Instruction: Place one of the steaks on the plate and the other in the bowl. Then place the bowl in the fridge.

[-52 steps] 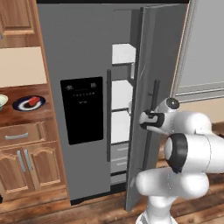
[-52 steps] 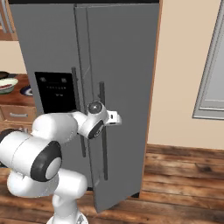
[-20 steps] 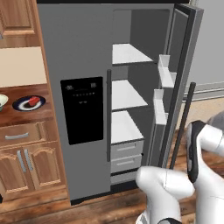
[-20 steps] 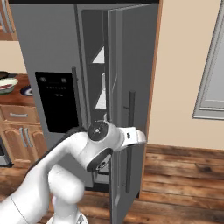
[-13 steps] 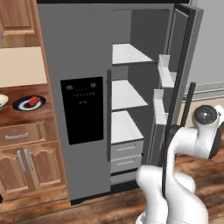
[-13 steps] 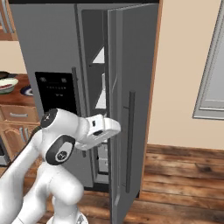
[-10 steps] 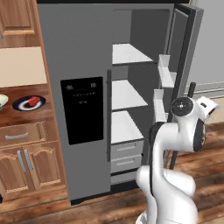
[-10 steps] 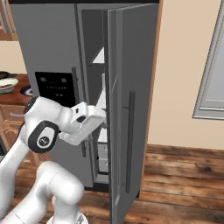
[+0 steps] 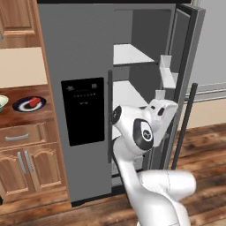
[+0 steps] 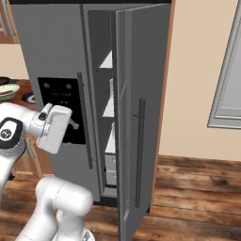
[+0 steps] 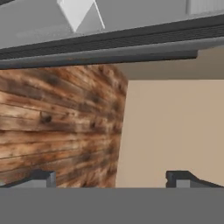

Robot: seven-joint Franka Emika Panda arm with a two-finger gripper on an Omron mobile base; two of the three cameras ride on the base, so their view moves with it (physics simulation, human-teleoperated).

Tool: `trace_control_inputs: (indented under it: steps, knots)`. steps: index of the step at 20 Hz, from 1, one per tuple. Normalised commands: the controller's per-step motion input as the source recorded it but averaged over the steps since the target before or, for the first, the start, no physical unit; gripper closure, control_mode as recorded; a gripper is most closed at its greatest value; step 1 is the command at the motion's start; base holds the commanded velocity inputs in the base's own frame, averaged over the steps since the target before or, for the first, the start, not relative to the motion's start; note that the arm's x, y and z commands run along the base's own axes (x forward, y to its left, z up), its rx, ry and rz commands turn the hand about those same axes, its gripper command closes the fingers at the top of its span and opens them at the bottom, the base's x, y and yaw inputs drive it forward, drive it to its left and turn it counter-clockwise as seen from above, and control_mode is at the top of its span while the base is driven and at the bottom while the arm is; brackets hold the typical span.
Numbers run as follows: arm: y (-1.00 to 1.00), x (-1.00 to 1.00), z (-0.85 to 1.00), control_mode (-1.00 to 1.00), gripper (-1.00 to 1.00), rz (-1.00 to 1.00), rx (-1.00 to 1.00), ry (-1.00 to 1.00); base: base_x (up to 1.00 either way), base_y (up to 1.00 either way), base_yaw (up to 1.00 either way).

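arm point(image 9: 137, 132) swung left, now before open fridge point(image 9: 88, 53) | fingers point(image 11: 111, 177) spread wide, empty

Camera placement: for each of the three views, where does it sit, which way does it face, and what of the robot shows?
Left base view: behind the arm's left, facing the fridge, its right door open on white shelves; plate and bowl on the counter; white arm in the foreground.
Right base view: behind the arm's right, facing the open door's outer face; arm at lower left.
Hand view: on the hand, facing wood floor and beige wall; open end effector.
Shared: both base views show the fridge and the bowl.
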Motion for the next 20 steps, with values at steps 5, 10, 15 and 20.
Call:
trace_control_inputs:
  steps: [5, 10, 15, 20]
  knots:
    - [0.32, 0.5, -0.03, -1.0, -1.0, -0.05, -0.03, 0.05, 0.0, 0.0, 0.0]
    - [0.03, 1.0, -0.41, -1.0, -1.0, -0.19, -0.17, 0.29, 0.0, 0.0, 0.0]
    - [0.09, 1.0, -0.43, -1.0, -1.0, -0.07, -0.01, 0.11, 0.0, 0.0, 0.0]
    - [-0.15, 1.0, -0.04, -1.0, -1.0, 0.22, 0.13, 0.21, 0.0, 0.0, 0.0]
